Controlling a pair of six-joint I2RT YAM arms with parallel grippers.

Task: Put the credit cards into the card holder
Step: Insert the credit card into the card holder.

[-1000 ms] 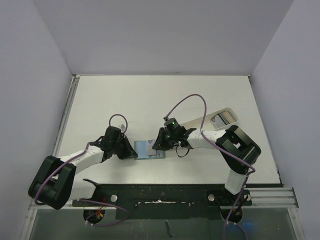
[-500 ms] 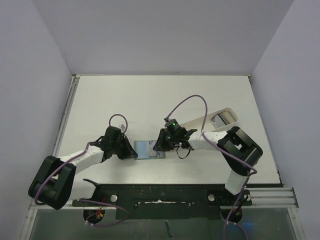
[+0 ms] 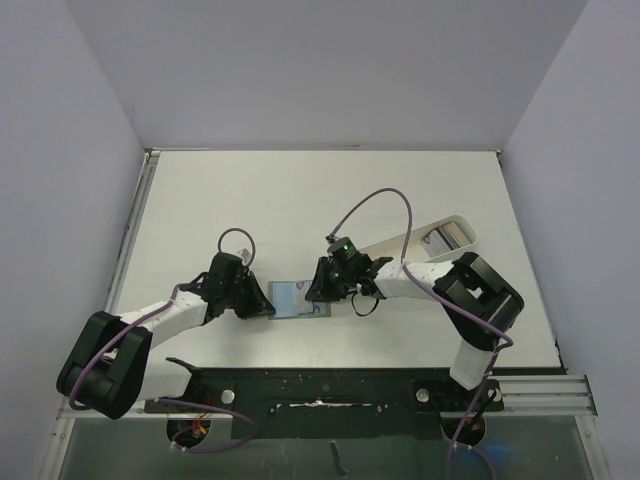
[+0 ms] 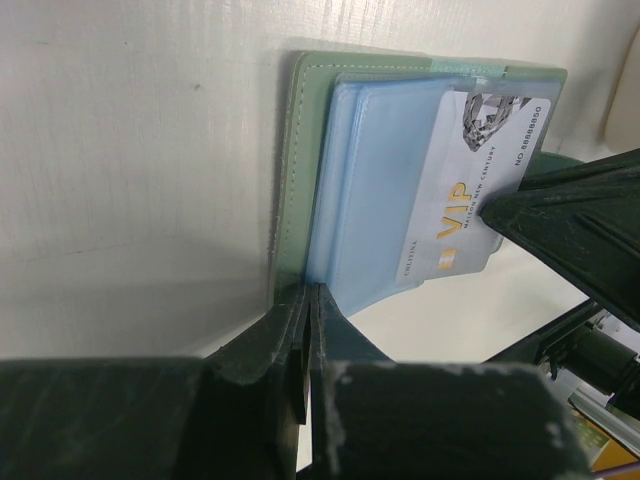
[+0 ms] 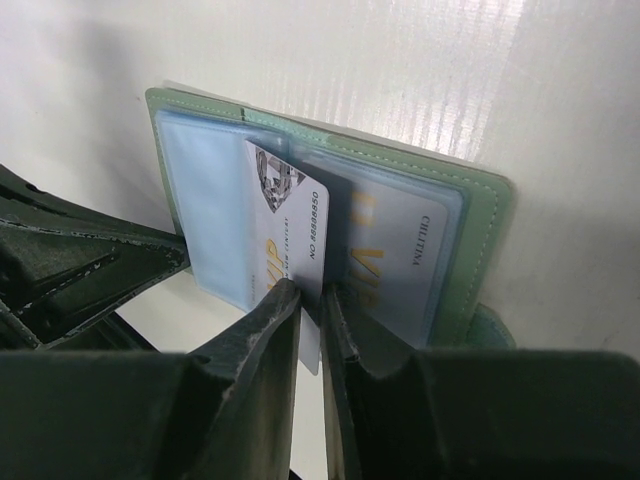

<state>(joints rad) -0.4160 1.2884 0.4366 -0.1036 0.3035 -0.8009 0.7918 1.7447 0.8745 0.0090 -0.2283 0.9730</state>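
Top external view: a little way in from the near edge of the white worktop, the card holder lies open and flat, with one hand at each side of it. The left hand is at the holder's left side. In the left wrist view its two dark fingers are pressed together on the edge of the dull grey-green cover, clamping that flap. Just beyond those fingers the pale blue inner sleeves are spread out. A pale silvery credit card, printed with gold "VIP" letters and a diamond picture, sits partly inside one sleeve. One end is tucked under the blue plastic and the other sticks up over the middle of the holder. The right hand comes in from the opposite side. In the right wrist view its fingers are slightly open around the free end of that card, just outside the sleeve. Beside it, in the other half of the holder, a second card with the same gold lettering lies wholly under its sleeve. Farther back and to the right, well apart from the holder, a long white tray lies slanted on the worktop. A small pale item sits in its far end, too small to identify.
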